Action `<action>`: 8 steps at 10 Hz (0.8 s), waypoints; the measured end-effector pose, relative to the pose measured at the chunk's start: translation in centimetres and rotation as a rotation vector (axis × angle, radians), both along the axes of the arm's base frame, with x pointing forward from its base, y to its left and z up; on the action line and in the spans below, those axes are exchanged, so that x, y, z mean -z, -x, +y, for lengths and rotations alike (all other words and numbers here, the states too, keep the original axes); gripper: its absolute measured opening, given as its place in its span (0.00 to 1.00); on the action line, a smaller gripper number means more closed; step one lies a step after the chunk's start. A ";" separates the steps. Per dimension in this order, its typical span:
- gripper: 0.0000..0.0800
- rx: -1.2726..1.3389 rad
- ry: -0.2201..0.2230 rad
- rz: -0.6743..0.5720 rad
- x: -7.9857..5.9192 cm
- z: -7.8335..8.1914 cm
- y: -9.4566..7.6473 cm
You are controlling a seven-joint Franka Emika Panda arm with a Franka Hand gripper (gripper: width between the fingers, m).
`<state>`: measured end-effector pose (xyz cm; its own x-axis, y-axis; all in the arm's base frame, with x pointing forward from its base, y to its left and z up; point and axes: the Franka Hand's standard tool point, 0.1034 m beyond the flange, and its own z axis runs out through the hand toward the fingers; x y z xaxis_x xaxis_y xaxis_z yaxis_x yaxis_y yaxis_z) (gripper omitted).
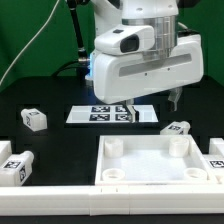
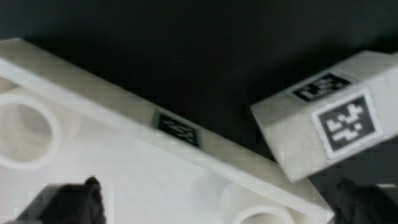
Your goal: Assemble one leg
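the arm point(image 1: 132, 12) is glossy white with rounded shells. its wrist joint point(image 1: 122, 42) is a smooth white bulge with a dark grey oval inset on the face. under it sits a wide boxy white housing point(image 1: 150, 75) with softened corners; a pale blue glow point(image 1: 88, 66) shows at its edge on the exterior view's left. the fingers point(image 1: 176, 98) of the gripper point(image 2: 214, 205) are slim and dark, almost black, and show only as blurred dark shapes in the wrist view.
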<state>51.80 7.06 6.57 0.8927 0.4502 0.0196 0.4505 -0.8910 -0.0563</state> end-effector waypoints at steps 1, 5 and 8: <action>0.81 0.058 -0.006 0.004 0.0 0.0 0.0; 0.81 0.339 -0.033 0.031 0.0 0.6 0.1; 0.81 0.814 -0.031 0.146 -0.3 -0.1 0.2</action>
